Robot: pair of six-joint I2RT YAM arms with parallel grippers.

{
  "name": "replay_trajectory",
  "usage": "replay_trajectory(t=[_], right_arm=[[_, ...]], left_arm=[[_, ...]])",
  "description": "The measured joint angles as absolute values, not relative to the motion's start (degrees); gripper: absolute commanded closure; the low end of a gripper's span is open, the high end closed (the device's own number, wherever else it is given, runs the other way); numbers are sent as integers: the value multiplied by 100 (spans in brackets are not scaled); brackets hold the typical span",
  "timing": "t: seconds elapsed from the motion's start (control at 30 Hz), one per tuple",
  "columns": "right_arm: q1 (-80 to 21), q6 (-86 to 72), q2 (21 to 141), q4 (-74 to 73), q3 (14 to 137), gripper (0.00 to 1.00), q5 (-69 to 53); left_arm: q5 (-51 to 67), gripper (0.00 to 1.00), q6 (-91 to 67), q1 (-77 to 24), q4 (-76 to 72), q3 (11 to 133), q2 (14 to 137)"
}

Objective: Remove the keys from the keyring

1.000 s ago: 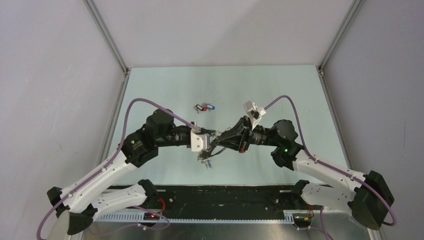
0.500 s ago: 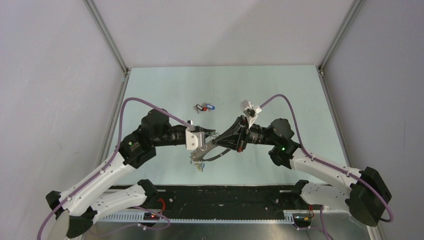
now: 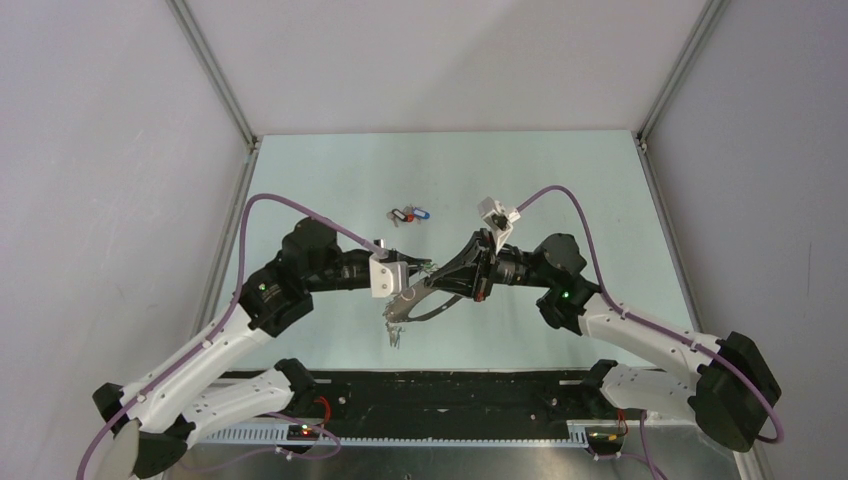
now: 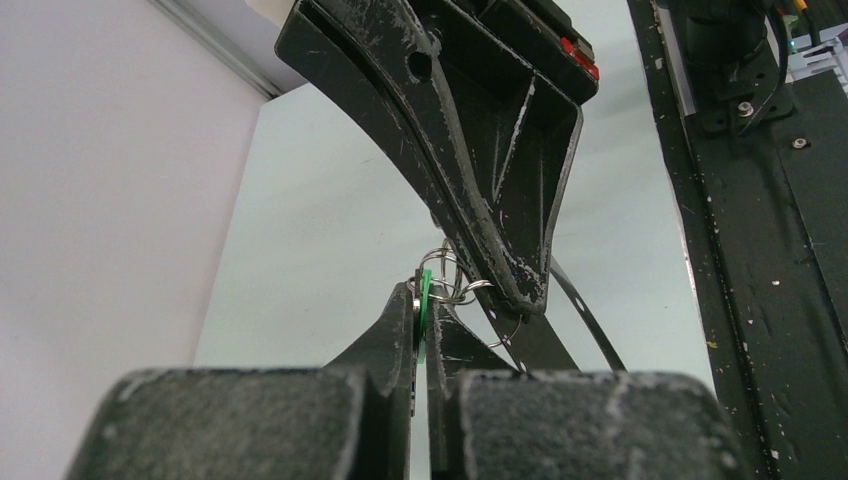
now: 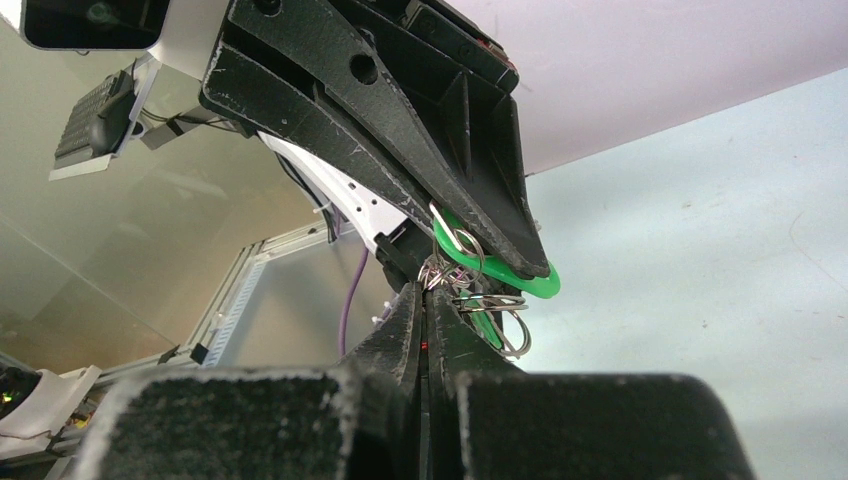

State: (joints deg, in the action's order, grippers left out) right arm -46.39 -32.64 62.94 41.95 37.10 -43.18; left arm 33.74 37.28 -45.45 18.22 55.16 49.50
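Both grippers meet above the table's middle. My left gripper (image 3: pixel 424 268) (image 4: pixel 422 300) is shut on a green-headed key (image 4: pixel 425 287), whose head also shows in the right wrist view (image 5: pixel 512 281). Small silvery rings (image 4: pixel 452 277) link that key to the keyring (image 3: pixel 425 308), a dull grey hoop hanging below the grippers. Its band (image 4: pixel 587 308) runs under the right fingers (image 4: pixel 480 150). My right gripper (image 3: pixel 442 280) (image 5: pixel 425 300) is shut on the rings (image 5: pixel 497 305). A few keys (image 3: pixel 392 336) dangle from the hoop's lower left.
A loose cluster of keys with blue, red and black heads (image 3: pixel 408 214) lies on the pale green table (image 3: pixel 560 190) behind the grippers. A black rail (image 3: pixel 430 392) runs along the near edge. Grey walls stand on both sides.
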Motion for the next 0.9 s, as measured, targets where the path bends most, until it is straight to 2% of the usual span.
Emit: replay_trajectory(t=[0.1, 0.17, 0.27, 0.4, 0.57, 0.9], right_arm=[[-4589, -3258, 6305, 3999, 3830, 100, -4368], [-4545, -3251, 6313, 3833, 3920, 94, -4388], [-4462, -3122, 6276, 3520, 3983, 78, -4331], [-4436, -2674, 6049, 2805, 3988, 65, -4062], [-4447, -2152, 5806, 2292, 3986, 62, -3804], [-4661, -1304, 5135, 2314, 3618, 59, -3422]], left_arm=[[3426, 100, 3728, -4521, 1772, 5516, 4950], [3433, 100, 3728, -4506, 1734, 5516, 4950], [3420, 100, 3728, -4491, 1708, 5516, 4952], [3424, 100, 3726, -4491, 1559, 5513, 4967], [3428, 100, 3726, -4497, 1310, 5513, 4967], [3428, 100, 3728, -4497, 1184, 5513, 4976]])
